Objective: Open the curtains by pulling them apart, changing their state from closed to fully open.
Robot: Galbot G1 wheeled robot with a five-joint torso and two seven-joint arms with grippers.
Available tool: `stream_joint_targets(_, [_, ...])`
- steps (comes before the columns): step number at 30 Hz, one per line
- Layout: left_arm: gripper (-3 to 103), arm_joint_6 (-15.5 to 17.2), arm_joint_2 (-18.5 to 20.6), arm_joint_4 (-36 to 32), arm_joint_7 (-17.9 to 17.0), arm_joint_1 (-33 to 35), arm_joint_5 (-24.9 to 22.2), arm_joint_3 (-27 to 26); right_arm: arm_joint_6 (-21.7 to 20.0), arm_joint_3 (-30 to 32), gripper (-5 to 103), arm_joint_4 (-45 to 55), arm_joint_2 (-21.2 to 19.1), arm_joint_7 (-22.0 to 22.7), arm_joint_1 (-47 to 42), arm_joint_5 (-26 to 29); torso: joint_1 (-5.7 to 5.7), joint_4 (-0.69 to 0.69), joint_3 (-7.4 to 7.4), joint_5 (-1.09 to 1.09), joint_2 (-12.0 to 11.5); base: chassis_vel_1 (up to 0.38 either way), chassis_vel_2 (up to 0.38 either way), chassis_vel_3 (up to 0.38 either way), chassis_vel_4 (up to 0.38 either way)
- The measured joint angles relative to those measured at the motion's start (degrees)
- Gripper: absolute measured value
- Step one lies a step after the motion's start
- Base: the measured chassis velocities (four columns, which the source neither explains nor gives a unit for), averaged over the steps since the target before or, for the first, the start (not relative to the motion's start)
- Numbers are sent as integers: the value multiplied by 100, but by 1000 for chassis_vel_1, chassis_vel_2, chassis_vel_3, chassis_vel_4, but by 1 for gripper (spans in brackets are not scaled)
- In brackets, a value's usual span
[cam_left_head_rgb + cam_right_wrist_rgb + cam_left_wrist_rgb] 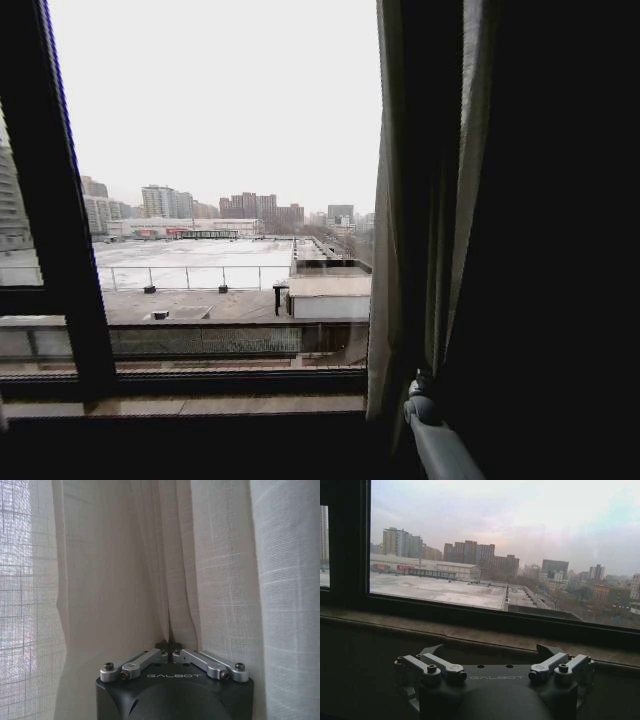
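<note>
In the head view, the sheer white, loosely woven curtain panel is seen bunched into long vertical pleats at about three o'clock of the window opening, just beside a dark opaque drape that covers the right side. The glass between the black window frame bar at nine o'clock and the gathered panel is uncovered, and a snow-covered flat rooftop with distant tower blocks is seen through it. A grey robot arm segment rises from about five o'clock into the lower folds of the fabric.

In the right wrist view, the right gripper is pressed into the pleated white weave, with its silver linkage arms drawn inward and its dark fingertips brought together on a fold of the curtain at twelve o'clock of the black gripper body. Fabric lies all around it.

In the left wrist view, the left gripper is held low before the stone window sill, apart from any fabric, with its linkage arms spread wide and its fingers set apart. The city skyline is seen beyond the glass.
</note>
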Motion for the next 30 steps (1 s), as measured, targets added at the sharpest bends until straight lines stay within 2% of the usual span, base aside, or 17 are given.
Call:
stream_joint_targets(11, [100, -20, -18, -61, -2, 61, -23, -19, 102, 29, 0, -129, 0, 233, 84, 19, 0, 0, 0, 1, 0, 0, 0, 0, 0])
stream_joint_targets(16, [100, -49, -17, -86, -4, 95, -53, -37, 97, 2, 0, 204, 0, 193, -99, -54, 0, 0, 1, 1, 0, 0, 0, 0, 0])
stream_joint_targets(17, [100, -62, -13, -86, -4, 104, -60, -40, 43, -2, 0, 529, 0, 2, -283, -232, 0, 0, 1, 2, 0, 0, 0, 0, 0])
stream_joint_targets(18, [100, -73, -10, -84, -4, 106, -64, -41, -48, -19, 1, 1017, 0, -428, -579, -420, 1, -1, 1, 1, 0, 0, 0, 0, 0])
stream_joint_targets(21, [100, -82, -10, -83, -4, 106, -64, -41, -107, -61, 1, 1295, -1, -644, -745, -480, 0, -2, 1, 1, 0, 0, 0, 0, 0])
stream_joint_targets(22, [100, -87, -9, -80, -4, 107, -65, -38, -202, -176, 12, 1813, 0, -1080, -1083, -551, 0, 0, 0, 1, 0, 0, 0, 0, 0])
stream_joint_targets(23, [100, -88, -9, -80, -4, 107, -65, -36, -228, -226, 17, 2051, 0, -1281, -1258, -588, 0, 2, 0, -1, 0, 0, 0, 0, 0])
stream_joint_targets(24, [100, -88, -9, -80, -4, 107, -65, -36, -228, -226, 17, 2051, 0, -1281, -1258, -588, 0, 2, 0, -1, 0, 0, 0, 0, 0])
stream_joint_targets(26, [100, -88, 11, -81, -3, 102, -70, -29, -348, -416, 28, 2762, 0, -1845, -1833, -571, 0, -1, 0, 0, 0, 0, 0, 0, 0])
stream_joint_targets(29, [100, -88, 19, -80, -2, 98, -71, -29, -378, -475, 33, 2960, 0, -1950, -1994, -546, 0, -1, 0, 0, 0, 0, 0, 0, 0])
stream_joint_targets(30, [100, -88, 35, -80, 10, 95, -75, -29, -438, -580, 39, 3281, 0, -2066, -2242, -504, 0, -1, 0, 0, 0, 0, 0, 0, 0])
